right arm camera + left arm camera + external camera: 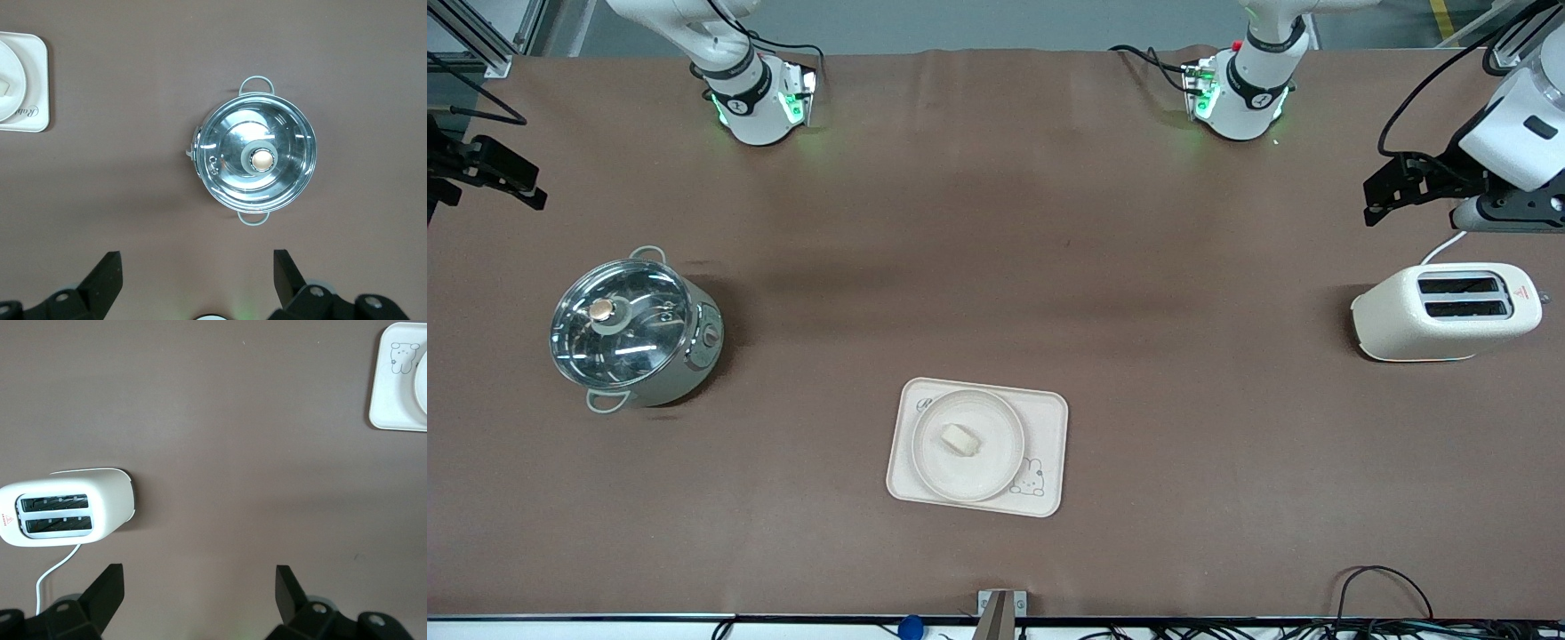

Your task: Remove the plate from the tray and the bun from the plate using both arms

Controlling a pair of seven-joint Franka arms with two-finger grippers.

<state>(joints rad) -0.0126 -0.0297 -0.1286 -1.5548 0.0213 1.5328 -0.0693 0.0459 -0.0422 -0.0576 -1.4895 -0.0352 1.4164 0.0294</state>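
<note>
The round cream plate [969, 444] lies on the rectangular rabbit tray [1049, 462], in the middle of the table near the front camera. The small pale bun [960, 439] sits on the plate. My left gripper [1371, 204] is open and empty, up over the table at the left arm's end, close to the toaster; its open fingers [110, 587] show in the left wrist view. My right gripper [535, 196] is open and empty, up over the table at the right arm's end, close to the pot. Both are well away from the plate.
A cream toaster [1449, 311] with a white cord stands toward the left arm's end of the table and also shows in the left wrist view [63, 510]. A steel pot with a glass lid [633, 327] stands toward the right arm's end. Cables lie along the table's front edge.
</note>
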